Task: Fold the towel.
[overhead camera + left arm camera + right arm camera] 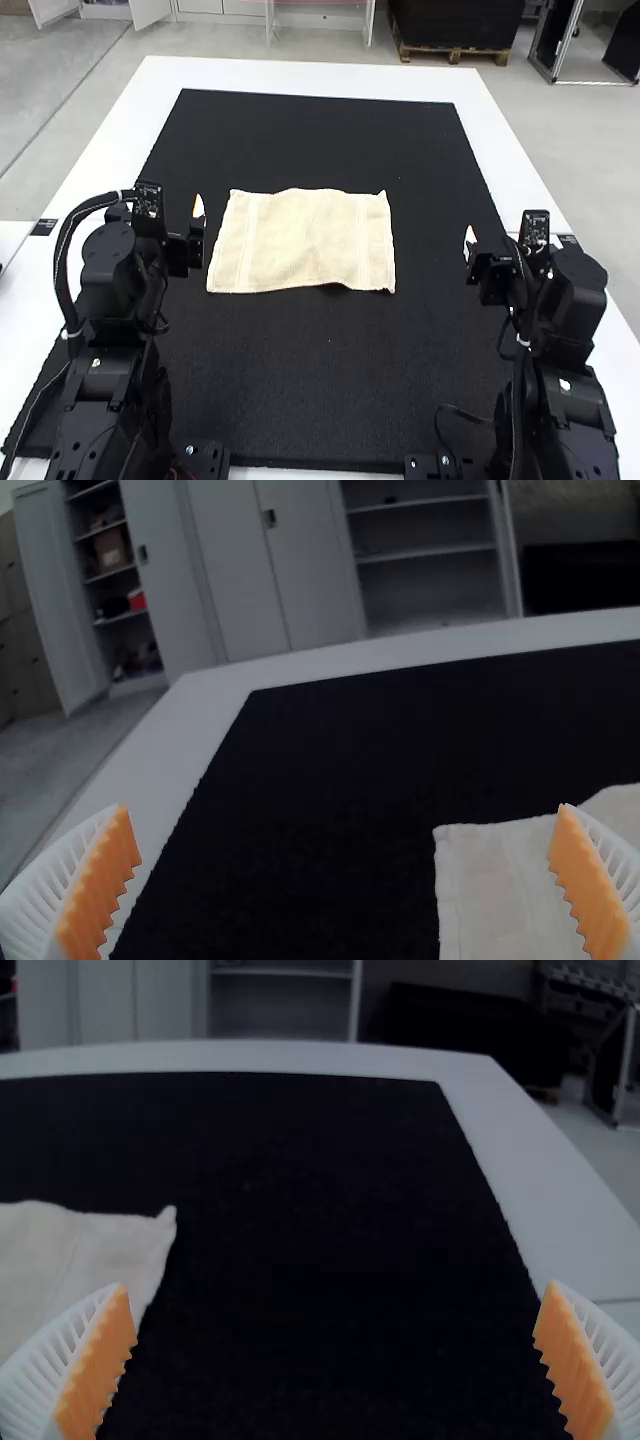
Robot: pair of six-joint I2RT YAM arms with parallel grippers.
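Left end effector (343,808), open and empty, is the nearer — towel (305,240) just to its right, long axis crosswise.

High view down from behind, wrist views low, closer, facing forward, towel (303,240) shared

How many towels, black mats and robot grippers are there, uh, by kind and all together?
Towels: 1, the cream towel
Mats: 1, the black mat
Grippers: 2, the left gripper and the right gripper
Total: 4
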